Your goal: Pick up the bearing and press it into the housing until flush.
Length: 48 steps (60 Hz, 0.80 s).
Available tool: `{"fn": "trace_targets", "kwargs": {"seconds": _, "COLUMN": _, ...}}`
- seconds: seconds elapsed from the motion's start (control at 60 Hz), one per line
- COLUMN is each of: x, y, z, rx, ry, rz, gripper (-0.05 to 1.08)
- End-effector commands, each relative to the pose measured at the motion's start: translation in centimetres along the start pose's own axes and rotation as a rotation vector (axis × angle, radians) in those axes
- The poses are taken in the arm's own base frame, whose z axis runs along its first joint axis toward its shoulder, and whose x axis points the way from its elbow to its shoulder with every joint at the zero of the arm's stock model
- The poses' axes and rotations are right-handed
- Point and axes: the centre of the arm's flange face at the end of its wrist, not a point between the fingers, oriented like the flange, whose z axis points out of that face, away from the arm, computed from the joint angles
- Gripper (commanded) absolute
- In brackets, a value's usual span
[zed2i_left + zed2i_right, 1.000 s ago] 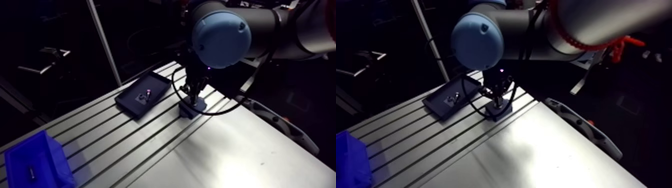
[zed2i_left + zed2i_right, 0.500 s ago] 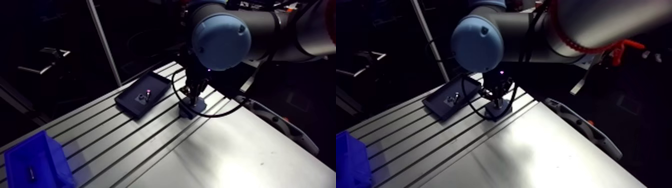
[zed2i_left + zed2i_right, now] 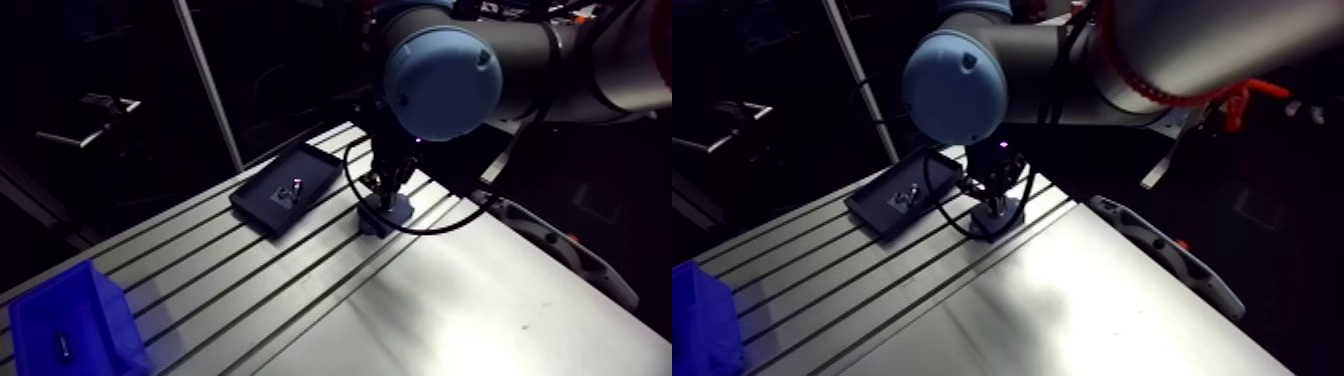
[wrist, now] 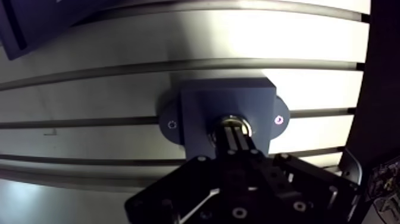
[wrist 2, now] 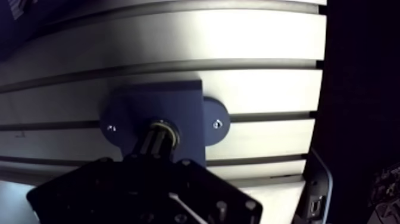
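1. bearing: a small metal ring [image 4: 233, 120] with a bright rim. it sits in the round bore at the centre of the housing [image 4: 202, 107]. whether it lies flush with the housing face cannot be told, as the fingertips cover part of it.
2. housing: a dark blue block with a rounded ear on each of two opposite sides and one screw [image 4: 172, 124] in each ear. it rests flat on the slotted table [image 4: 178, 36], across the grooves.
3. gripper [image 4: 235, 132]: it stands straight above the housing. the two fingers [image 4: 228, 142] are drawn together with only a thin line between them and nothing held between. the tips rest on the bearing in the bore.
4. surroundings, arm view: a black tray [image 3: 318, 166] lies on the table near the housing, apart from it, with a few small parts inside. a blue bin [image 3: 110, 320] stands well apart at the near end of the table.
5. change since the earliest picture: the wrist has come down slightly toward the housing, and the gripper is closer to the block.
6. change since the picture just before: no visible move of the arm or gripper.
7. unchanged throughout: the housing, tray and bin lie in the same places on the table.
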Motion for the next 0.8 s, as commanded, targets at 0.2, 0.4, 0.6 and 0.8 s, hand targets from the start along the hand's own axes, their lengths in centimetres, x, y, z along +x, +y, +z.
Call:
{"fn": "trace_targets", "kwargs": {"seconds": 0.2, "x": 0.01, "y": 0.0, "z": 0.18, "rx": 0.002, "ry": -0.002, "rz": 0.0, "gripper": 1.01}}
{"fn": "trace_targets", "kwargs": {"seconds": 0.4, "x": -0.03, "y": -0.04, "z": 0.24, "rx": 0.003, "ry": -0.003, "rz": 0.0, "gripper": 1.01}}
{"fn": "trace_targets", "kwargs": {"seconds": 0.6, "x": -0.06, "y": -0.07, "z": 0.31, "rx": 0.003, "ry": -0.004, "rz": 0.001, "gripper": 1.01}}
{"fn": "trace_targets", "kwargs": {"seconds": 0.8, "x": -0.06, "y": -0.07, "z": 0.31, "rx": 0.003, "ry": -0.004, "rz": 0.001, "gripper": 1.01}}
